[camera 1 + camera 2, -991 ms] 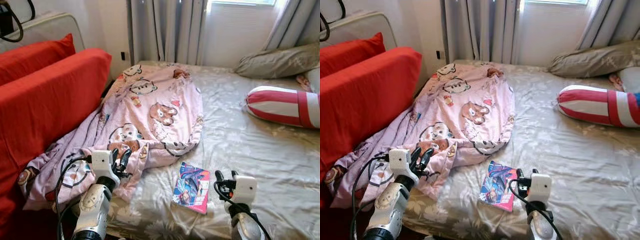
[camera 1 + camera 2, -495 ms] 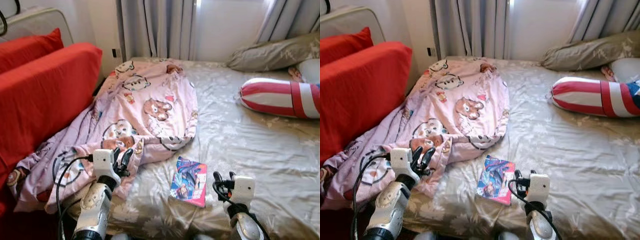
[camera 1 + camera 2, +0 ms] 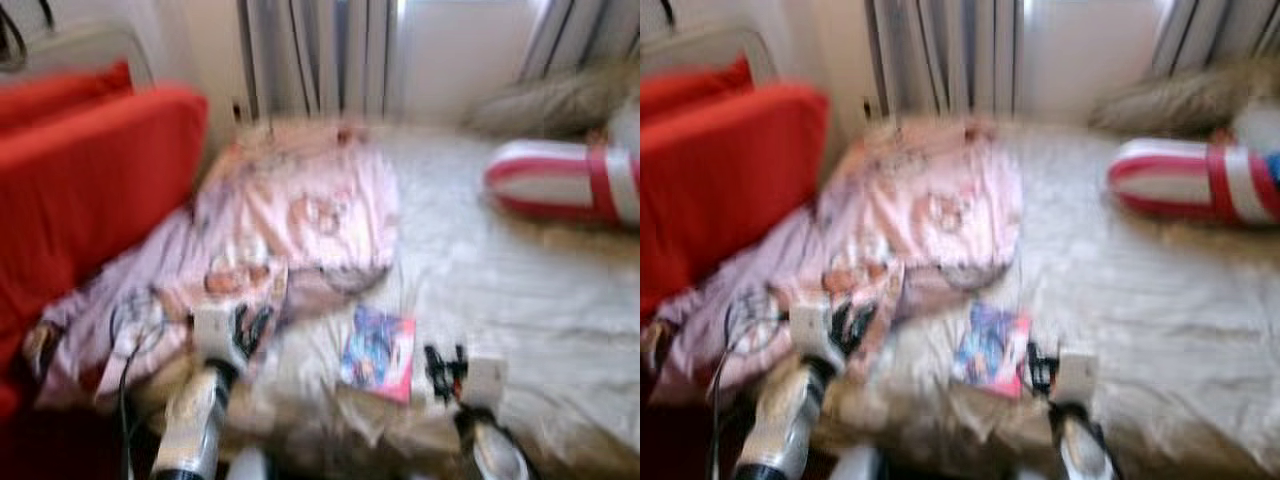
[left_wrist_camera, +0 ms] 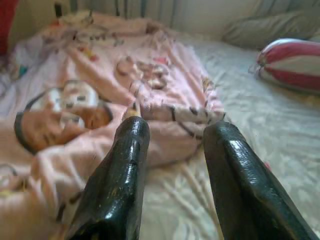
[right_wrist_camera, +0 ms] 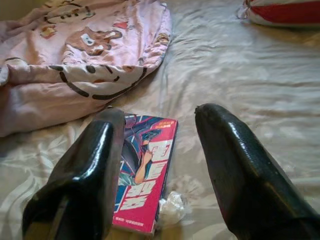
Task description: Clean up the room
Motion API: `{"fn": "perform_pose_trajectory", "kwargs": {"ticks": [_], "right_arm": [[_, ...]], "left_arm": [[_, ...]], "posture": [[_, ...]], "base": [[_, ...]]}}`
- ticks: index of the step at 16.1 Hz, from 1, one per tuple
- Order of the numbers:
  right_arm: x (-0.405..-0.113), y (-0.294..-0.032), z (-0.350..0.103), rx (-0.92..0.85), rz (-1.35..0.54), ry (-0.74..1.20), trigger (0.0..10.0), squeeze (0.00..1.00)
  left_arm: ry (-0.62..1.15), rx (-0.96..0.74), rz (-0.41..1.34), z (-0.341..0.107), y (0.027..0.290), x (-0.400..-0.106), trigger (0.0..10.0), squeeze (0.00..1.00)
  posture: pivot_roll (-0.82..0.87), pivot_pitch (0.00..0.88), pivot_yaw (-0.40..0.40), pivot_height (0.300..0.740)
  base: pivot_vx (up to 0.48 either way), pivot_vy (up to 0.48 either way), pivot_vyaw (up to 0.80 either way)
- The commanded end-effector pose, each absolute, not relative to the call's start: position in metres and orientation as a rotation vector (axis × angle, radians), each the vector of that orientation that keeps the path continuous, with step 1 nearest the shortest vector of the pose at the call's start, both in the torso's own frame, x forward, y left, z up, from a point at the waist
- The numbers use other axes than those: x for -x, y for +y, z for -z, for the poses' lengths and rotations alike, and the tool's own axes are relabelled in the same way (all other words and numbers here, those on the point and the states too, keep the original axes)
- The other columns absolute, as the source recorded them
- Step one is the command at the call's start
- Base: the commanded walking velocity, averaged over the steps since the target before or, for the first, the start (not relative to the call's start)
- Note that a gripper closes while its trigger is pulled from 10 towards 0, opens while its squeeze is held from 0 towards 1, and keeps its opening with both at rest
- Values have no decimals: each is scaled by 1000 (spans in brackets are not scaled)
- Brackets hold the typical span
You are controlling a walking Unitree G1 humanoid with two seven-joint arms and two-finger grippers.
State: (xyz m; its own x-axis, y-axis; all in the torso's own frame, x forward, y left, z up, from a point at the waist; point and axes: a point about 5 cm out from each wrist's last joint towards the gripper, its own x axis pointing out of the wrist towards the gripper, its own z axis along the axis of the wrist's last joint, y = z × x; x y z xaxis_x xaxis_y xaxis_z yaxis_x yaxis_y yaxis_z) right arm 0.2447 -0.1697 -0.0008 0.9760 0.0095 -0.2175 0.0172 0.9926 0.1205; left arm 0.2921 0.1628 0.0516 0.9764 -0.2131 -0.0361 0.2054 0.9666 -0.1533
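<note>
On the bed (image 3: 520, 290), which has a beige patterned sheet, we see a pink blanket (image 3: 300, 215) with cartoon prints. It lies crumpled on the left part and its edge hangs toward the red sofa (image 3: 90, 190) beside the bed. Both head views are blurred, so small details are hard to read there.

Near the front edge of the bed lies a colourful book (image 5: 145, 172), flat on the sheet, just beside the lower edge of the blanket but apart from it. A small piece of crumpled clear wrapping (image 5: 172, 207) lies touching the book's corner. At the far right side of the bed we see a red and white striped bolster (image 3: 560, 185), and behind it a beige pillow (image 3: 560, 100). Grey curtains (image 3: 310, 55) hang behind the bed.

Our left gripper (image 4: 172, 145) hovers over the lower part of the blanket; its jaws stand apart with a clear gap between them and hold nothing. Our right gripper (image 5: 160, 135) hovers above the book, which shows between and partly under its fingers (image 5: 85, 170); these jaws are also wide apart and hold nothing. We see no container on the bed.
</note>
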Motion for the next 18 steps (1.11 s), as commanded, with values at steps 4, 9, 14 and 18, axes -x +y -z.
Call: {"fn": "perform_pose_trajectory", "kwargs": {"ticks": [4,9,14,18], "right_arm": [[-246,-169,1,-132,-1,221,10000,0],[-242,-167,7,-121,-27,253,10000,0],[-239,-169,12,-140,1,272,10000,0],[-239,-171,14,-153,24,299,10000,0]], "left_arm": [[48,145,233,-56,163,-295,10000,0],[60,136,229,-55,165,-293,10000,0],[64,135,235,-54,164,-293,10000,0],[49,131,239,-56,162,-293,10000,0]], "posture": [[-37,0,-8,642],[-31,0,-7,642],[-31,0,-6,642],[-32,0,-7,642]], "base": [[0,0,0],[48,0,0],[254,0,0],[130,0,0]]}}
